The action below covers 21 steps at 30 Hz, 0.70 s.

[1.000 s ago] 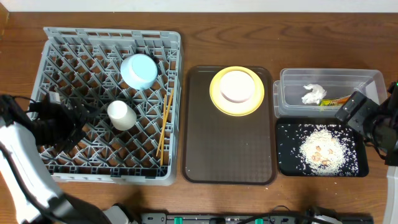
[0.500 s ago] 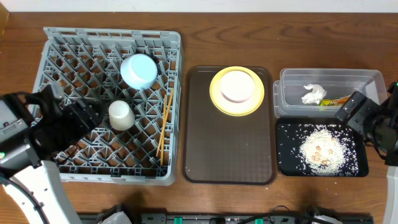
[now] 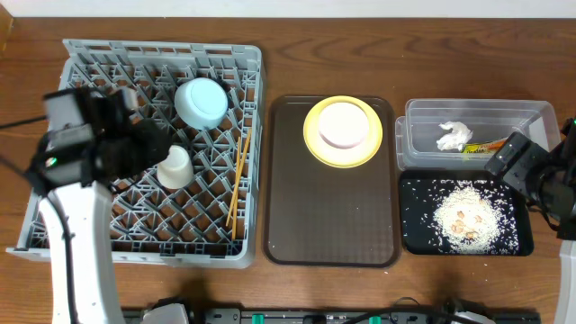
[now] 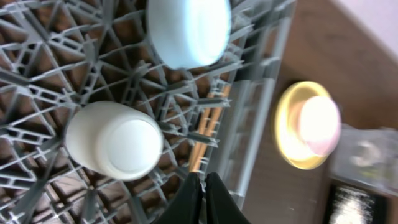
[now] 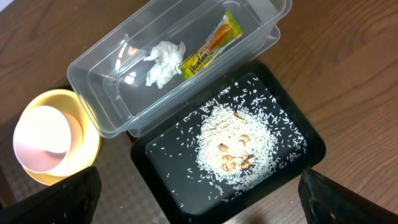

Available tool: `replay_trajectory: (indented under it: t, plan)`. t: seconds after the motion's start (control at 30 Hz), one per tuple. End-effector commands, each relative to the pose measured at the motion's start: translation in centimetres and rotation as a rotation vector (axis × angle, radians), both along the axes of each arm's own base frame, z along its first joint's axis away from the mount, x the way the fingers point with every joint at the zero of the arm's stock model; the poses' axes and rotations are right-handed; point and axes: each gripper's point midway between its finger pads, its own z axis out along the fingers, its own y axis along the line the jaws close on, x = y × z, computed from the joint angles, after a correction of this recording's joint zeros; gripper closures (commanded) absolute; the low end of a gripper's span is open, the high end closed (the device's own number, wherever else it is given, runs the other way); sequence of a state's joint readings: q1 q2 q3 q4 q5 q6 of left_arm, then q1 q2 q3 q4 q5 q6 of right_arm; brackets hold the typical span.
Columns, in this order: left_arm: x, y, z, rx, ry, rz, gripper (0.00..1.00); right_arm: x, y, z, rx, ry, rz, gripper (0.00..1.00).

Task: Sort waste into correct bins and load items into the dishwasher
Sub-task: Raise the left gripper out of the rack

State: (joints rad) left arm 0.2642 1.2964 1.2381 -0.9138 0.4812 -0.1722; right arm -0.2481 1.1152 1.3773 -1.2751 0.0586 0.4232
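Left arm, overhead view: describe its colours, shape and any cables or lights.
The left arm has a long white link topped by bulky black joint housings. A pale grey box-shaped module sits at its upper end, a small green light glows on the black part, and a thin dark cable trails left.

We log a wooden table [image 3: 288, 63], mid-brown, its grain running lengthwise, under soft and even light. Along the far edge lies a pale strip [image 3: 360, 5]; we cannot tell whether it is wall or floor. A tan patch [image 3: 4, 27] shows at the far left corner. At the near edge runs a dark rail [image 3: 342, 317] with green fittings.
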Motion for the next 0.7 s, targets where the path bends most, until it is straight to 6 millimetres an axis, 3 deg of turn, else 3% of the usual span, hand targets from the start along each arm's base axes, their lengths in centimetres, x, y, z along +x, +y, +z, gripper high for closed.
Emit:
replay_trajectory:
  t: [0.0,0.13,0.33,0.67]
  plan:
    - [0.6,1.4,-2.8,0.135,0.103,0.066,0.92,0.0,0.0,0.2,-0.008,-0.003,0.011,0.01]
    - [1.0,1.2,-5.3,0.168,0.187,0.053,0.92,0.0,0.0,0.2,-0.008,-0.002,0.011,0.01]
    - [0.9,2.7,-9.4,0.234,0.331,0.075,0.92,0.0,0.0,0.2,-0.008,-0.003,0.011,0.01]
    - [0.2,3.0,-13.6,0.241,0.475,0.064,0.92,0.0,0.0,0.2,-0.008,-0.003,0.011,0.01]
